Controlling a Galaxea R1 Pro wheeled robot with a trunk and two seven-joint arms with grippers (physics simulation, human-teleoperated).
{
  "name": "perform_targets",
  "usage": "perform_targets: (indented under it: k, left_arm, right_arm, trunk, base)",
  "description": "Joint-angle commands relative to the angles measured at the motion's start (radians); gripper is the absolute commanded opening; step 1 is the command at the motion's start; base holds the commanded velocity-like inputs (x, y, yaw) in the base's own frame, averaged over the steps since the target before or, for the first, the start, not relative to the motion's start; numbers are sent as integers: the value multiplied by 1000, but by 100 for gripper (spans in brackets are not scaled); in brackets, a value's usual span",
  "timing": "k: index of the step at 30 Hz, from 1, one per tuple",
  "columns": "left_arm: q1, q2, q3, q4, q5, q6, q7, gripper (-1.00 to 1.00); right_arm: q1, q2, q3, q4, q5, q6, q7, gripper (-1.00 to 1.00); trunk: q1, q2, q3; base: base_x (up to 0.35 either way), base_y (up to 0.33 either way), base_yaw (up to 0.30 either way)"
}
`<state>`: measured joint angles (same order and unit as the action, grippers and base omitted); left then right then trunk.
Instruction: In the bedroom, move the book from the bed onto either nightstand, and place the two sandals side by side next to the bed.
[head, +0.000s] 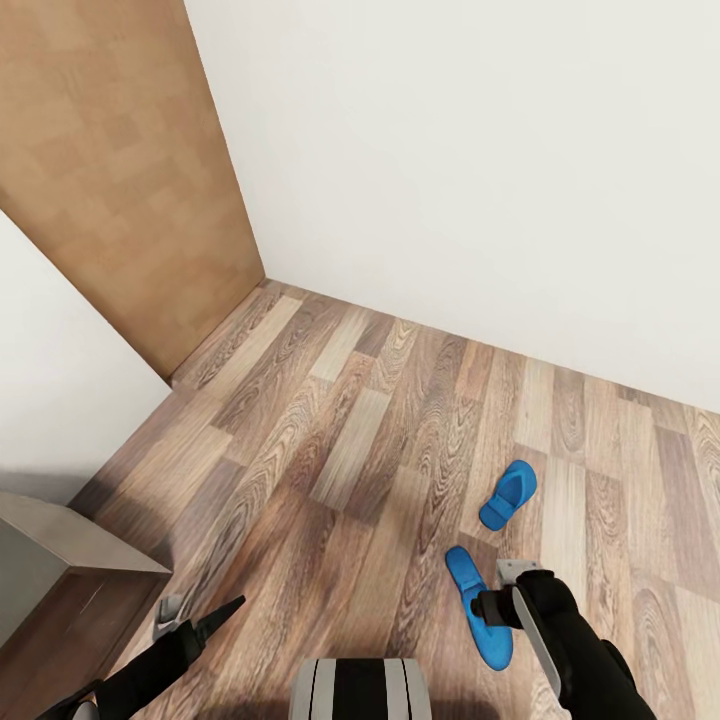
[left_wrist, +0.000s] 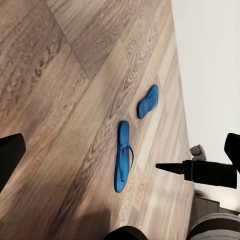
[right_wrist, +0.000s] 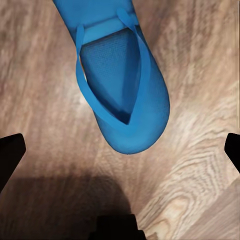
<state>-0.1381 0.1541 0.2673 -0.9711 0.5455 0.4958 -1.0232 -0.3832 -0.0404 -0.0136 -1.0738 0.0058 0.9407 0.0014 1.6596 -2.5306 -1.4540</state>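
Observation:
Two bright blue sandals lie on the wood-plank floor. The far sandal rests closer to the white wall. The near sandal lies straps up, directly under my right gripper. That gripper hovers open over the sandal's rounded end, with its fingers wide apart and not touching it. My left gripper hangs open and empty, low over the floor to the left. The book, bed and nightstands are out of view.
A plain brown door stands at the back left, and a white wall runs behind the sandals. A grey boxy piece of furniture sits at the left. Bare floor stretches between it and the sandals.

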Motion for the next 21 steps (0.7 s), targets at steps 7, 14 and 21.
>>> perform_targets:
  k: [7,14,21]
  left_arm:
    - [0,-4,-3,0,5,-5,-2,100]
    - [-1,-7,-3,0,6,-22,-2,100]
    - [0,-7,-2,2,5,-29,-1,100]
  right_arm:
    - [0,-2,-1,-2,0,4,0,100]
    - [0,-3,-2,-3,0,4,1,100]
    - [0,-4,-2,-41,0,4,1,100]
  trunk:
    - [0,0,-1]
    - [0,0,-1]
    - [0,0,-1]
  base:
    - [0,0,0]
    - [0,0,0]
    - [0,0,0]
